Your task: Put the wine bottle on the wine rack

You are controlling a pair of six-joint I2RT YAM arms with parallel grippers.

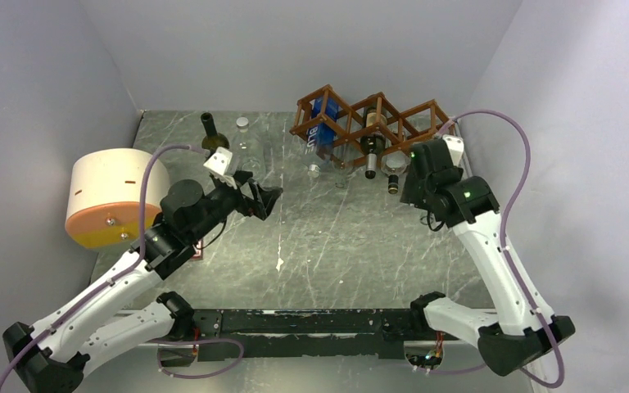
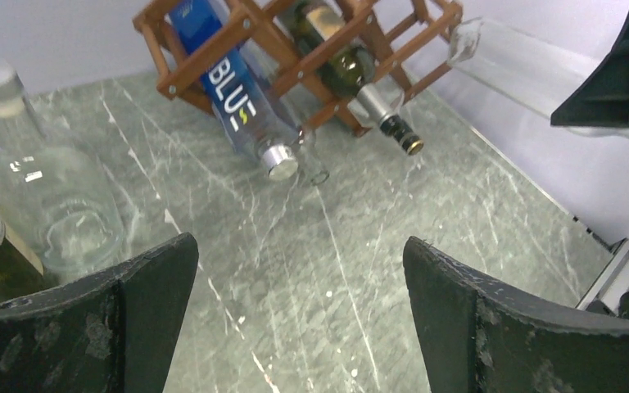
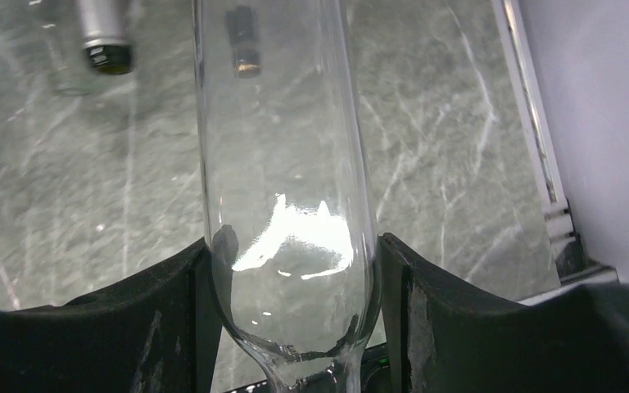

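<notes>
Between the right gripper's point(image 3: 293, 254) 2 black fingers sits the wine bottle point(image 3: 282, 205), a clear glass one, clamped at its shoulder with both pads pressed to the glass. From the left wrist camera the bottle runs from the upper right of the frame down to the right end of the wine rack point(image 2: 237, 29); whether it rests in an opening I cannot tell. The rack stands at upper centre of the overhead view and carries a blue bottle point(image 1: 321, 123) and a dark bottle point(image 1: 370, 147). The right arm climbs from the lower right, its wrist bent toward the rack. The left arm reaches up from the lower left, and the left gripper point(image 1: 266, 199) points right with its jaws spread wide, grasping nothing, above the marbled table point(image 1: 336, 246).
</notes>
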